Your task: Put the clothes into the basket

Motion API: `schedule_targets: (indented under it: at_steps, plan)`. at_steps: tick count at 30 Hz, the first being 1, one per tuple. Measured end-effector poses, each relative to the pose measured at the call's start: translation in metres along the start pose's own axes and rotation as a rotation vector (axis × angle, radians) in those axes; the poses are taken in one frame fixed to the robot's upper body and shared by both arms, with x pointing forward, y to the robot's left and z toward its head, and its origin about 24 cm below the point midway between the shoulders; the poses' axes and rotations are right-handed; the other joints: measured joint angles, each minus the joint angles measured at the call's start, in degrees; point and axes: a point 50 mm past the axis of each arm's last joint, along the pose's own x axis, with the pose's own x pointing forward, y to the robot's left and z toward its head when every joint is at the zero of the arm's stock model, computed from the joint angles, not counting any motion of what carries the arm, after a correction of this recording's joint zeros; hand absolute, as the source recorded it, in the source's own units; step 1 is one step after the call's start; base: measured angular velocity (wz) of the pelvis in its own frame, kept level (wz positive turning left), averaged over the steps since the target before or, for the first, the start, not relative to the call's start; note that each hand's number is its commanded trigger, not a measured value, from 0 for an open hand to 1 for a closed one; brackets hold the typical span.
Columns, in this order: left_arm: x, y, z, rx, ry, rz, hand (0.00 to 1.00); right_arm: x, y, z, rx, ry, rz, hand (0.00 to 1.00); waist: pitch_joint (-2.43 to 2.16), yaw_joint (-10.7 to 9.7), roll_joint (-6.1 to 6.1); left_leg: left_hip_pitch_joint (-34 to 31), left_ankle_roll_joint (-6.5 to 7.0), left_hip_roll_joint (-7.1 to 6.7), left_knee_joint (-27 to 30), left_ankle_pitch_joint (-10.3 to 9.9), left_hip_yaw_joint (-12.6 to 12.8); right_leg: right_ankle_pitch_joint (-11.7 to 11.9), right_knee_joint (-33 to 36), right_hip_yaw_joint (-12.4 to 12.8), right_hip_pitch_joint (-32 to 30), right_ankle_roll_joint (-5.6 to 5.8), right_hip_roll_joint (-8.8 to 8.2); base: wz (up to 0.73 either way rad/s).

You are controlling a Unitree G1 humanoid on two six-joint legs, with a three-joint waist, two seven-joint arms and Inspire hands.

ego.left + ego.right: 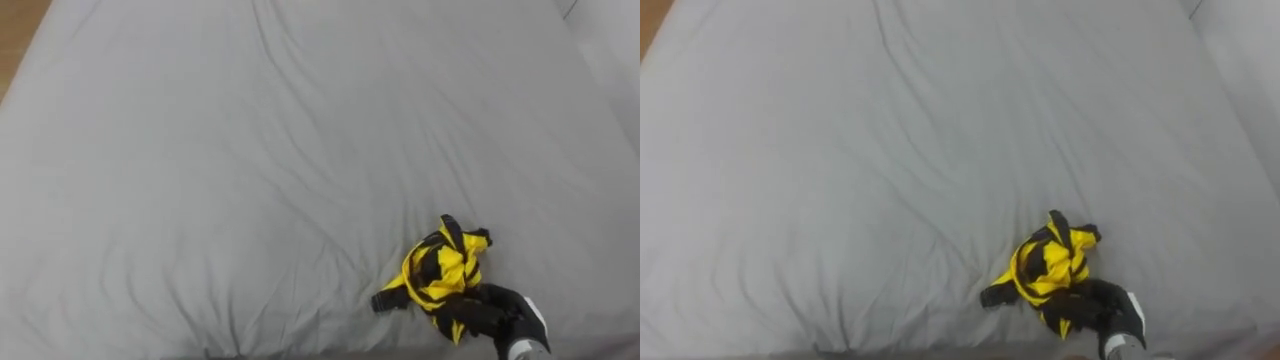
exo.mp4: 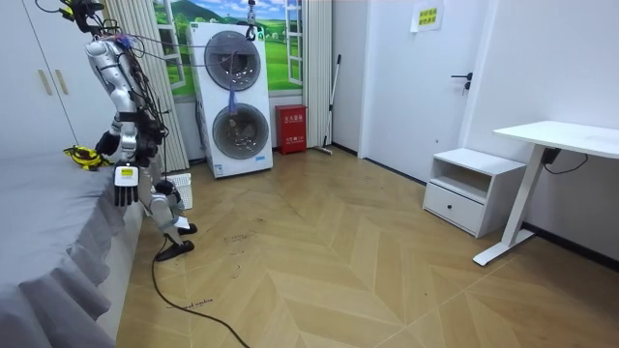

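Far to the left of the right hand (image 1: 495, 312), in the upper corner of the eye views, a sliver of wooden floor (image 1: 14, 35) shows past the edge of the bed (image 1: 250, 150). The bed's grey sheet lies in soft creases across all the space left of and beyond the hand.

The yellow-and-black garment (image 1: 440, 270) sits bunched on the sheet near the bed's near edge, directly against the right hand on its left and far side. One dark strap end trails out to the left, away from the hand. The hand comes in from the lower right and lies on the bundle's near right part. Its dark fingers are curled into the cloth, gripping it, though black fingers and black fabric blend where they meet.

In the room view the robot stands at the bedside, leaning towards the garment. Its left hand (image 2: 124, 190) hangs beside the mattress edge, fingers relaxed and pointing down, holding nothing. A stacked washer and dryer (image 2: 237, 101) stands well behind it.
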Motion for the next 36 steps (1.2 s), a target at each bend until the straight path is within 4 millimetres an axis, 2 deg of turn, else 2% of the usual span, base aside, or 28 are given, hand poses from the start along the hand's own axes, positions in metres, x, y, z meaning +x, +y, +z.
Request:
schedule_targets:
  at_steps: [3, 6, 8, 11, 15, 17, 19, 20, 22, 26, 29, 33, 36]
  plan:
    - [-0.002, 0.004, -0.003, -0.015, 0.002, 0.015, 0.00, -0.004, 0.002, -0.001, 0.012, -0.010, 0.023, 1.00, 0.08, -0.51, -0.40, 1.73, 0.01, -0.60, -0.78, 0.00, 0.29, -0.20, -0.20, 0.56, 1.19, 0.30, -0.11, -0.09]
    - [-0.003, 0.008, -0.008, -0.013, 0.014, 0.024, 0.00, -0.006, 0.008, 0.015, 0.018, -0.095, 0.060, 1.00, 0.16, -1.82, -0.87, 3.97, 0.02, -0.63, -1.79, 0.01, 1.71, -0.29, -0.14, 1.76, 2.55, 0.45, -0.12, -0.16]
    - [-0.004, 0.010, -0.007, 0.015, 0.014, 0.027, 0.00, -0.008, 0.010, 0.029, 0.025, -0.165, 0.075, 1.00, 0.05, -3.33, -1.15, 5.70, 0.03, -0.85, -2.58, 0.00, 1.63, -0.35, -0.35, 2.10, 3.95, 0.55, -0.15, -0.05]
    - [-0.004, 0.013, -0.007, 0.033, 0.018, 0.035, 0.00, -0.012, 0.005, 0.040, 0.058, -0.223, 0.063, 1.00, -0.01, -4.76, -1.28, 8.13, 0.03, -0.85, -3.62, -0.01, 1.88, -0.33, -0.92, 3.09, 5.52, 0.64, -0.07, -0.07]
    - [-0.003, 0.016, -0.008, 0.063, 0.046, 0.049, 0.00, -0.022, -0.004, 0.062, 0.105, -0.332, 0.018, 1.00, 0.01, -6.88, -1.29, 11.50, -0.10, -0.62, -5.15, -0.15, 3.70, -0.37, -0.90, 4.82, 7.38, 0.71, 0.25, -0.26]
    - [-0.006, 0.019, -0.017, 0.077, 0.089, 0.066, 0.00, -0.027, -0.006, 0.079, 0.120, -0.407, 0.020, 1.00, 0.05, -7.68, -1.15, 13.00, -0.34, -0.09, -5.64, -0.31, 5.96, -0.34, -0.83, 6.88, 7.64, 0.69, 0.64, -0.47]
    - [-0.007, 0.021, -0.021, 0.083, 0.119, 0.076, 0.00, -0.030, -0.010, 0.086, 0.132, -0.437, 0.009, 1.00, 0.03, -8.97, -1.01, 13.73, -0.42, 0.10, -5.65, -0.54, 6.55, -0.29, -0.80, 7.09, 8.06, 0.67, 0.78, -0.23]
    - [-0.007, 0.021, -0.021, 0.084, 0.127, 0.078, 0.00, -0.031, -0.012, 0.087, 0.136, -0.440, 0.004, 1.00, 0.05, -9.21, -0.99, 13.90, -0.43, 0.14, -5.67, -0.56, 6.79, -0.29, -0.73, 7.37, 8.08, 0.67, 0.86, -0.25]
    - [-0.008, 0.023, -0.024, 0.079, 0.155, 0.095, 0.00, -0.031, -0.017, 0.089, 0.149, -0.437, -0.017, 1.00, 0.08, -9.12, -0.92, 14.83, -0.59, 0.47, -5.79, -0.82, 8.76, -0.29, -0.71, 9.45, 8.10, 0.67, 1.39, -0.42]
    - [-0.009, 0.028, -0.027, 0.079, 0.184, 0.114, 0.00, -0.032, -0.028, 0.088, 0.174, -0.421, -0.070, 1.00, 0.15, -9.76, -1.03, 15.56, -0.75, 0.93, -5.75, -0.90, 10.94, -0.23, -0.68, 10.68, 7.81, 0.57, 1.74, -0.27]
    - [-0.011, 0.032, -0.033, 0.063, 0.212, 0.135, 0.00, -0.035, -0.034, 0.088, 0.186, -0.424, -0.103, 1.00, 0.17, -11.50, -1.22, 15.84, -1.01, 1.15, -5.63, -1.07, 12.10, -0.12, -0.69, 11.83, 7.71, 0.39, 2.19, -0.17]
    - [-0.014, 0.035, -0.038, 0.058, 0.234, 0.160, 0.00, -0.038, -0.040, 0.085, 0.194, -0.421, -0.136, 1.00, 0.15, -12.54, -1.46, 15.92, -1.38, 1.45, -5.55, -1.30, 13.41, 0.07, -0.61, 13.10, 7.21, 0.10, 2.79, -0.21]
    - [-0.016, 0.037, -0.044, 0.058, 0.257, 0.172, 0.00, -0.042, -0.043, 0.082, 0.189, -0.407, -0.140, 1.00, 0.16, -12.52, -1.40, 16.74, -1.82, 1.99, -5.75, -1.63, 15.56, 0.17, -0.22, 14.83, 6.80, -0.06, 3.44, -0.34]
